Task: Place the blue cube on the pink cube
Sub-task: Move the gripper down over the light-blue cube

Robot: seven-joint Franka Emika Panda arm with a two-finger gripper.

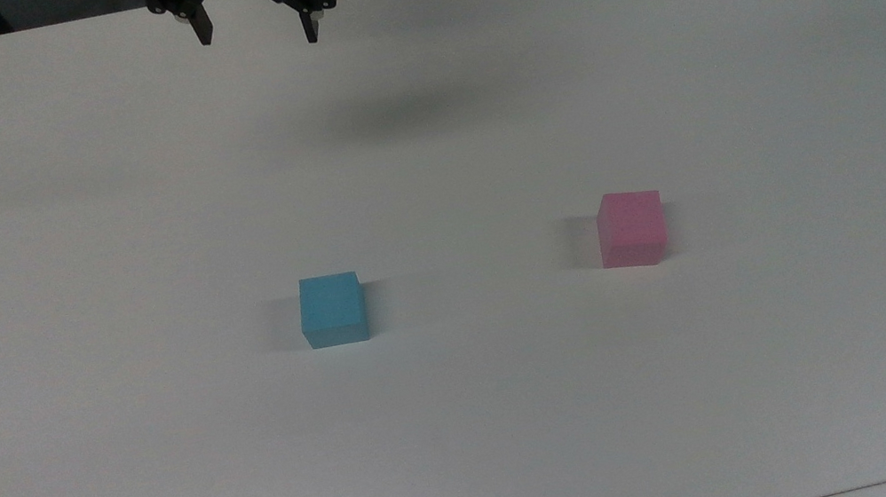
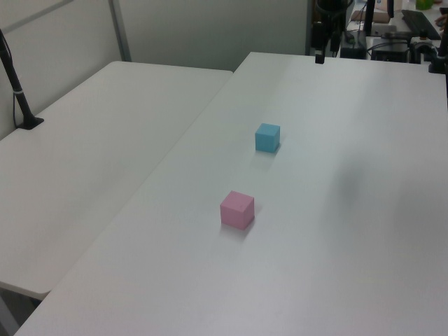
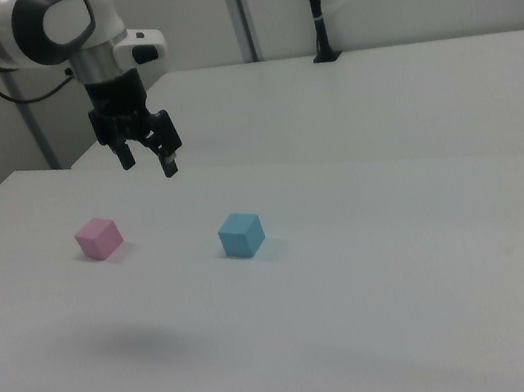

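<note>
Cubes number two: one blue cube (image 1: 332,308), one pink cube (image 1: 630,228), seemingly untouched.

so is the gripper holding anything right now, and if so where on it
Nothing is held. The gripper hangs open and empty above the table, while the blue cube and the pink cube both sit apart on it.

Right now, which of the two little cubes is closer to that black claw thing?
The blue cube. In the top view it sits almost below the open gripper, while the pink cube lies further off toward the top view's right.
</note>
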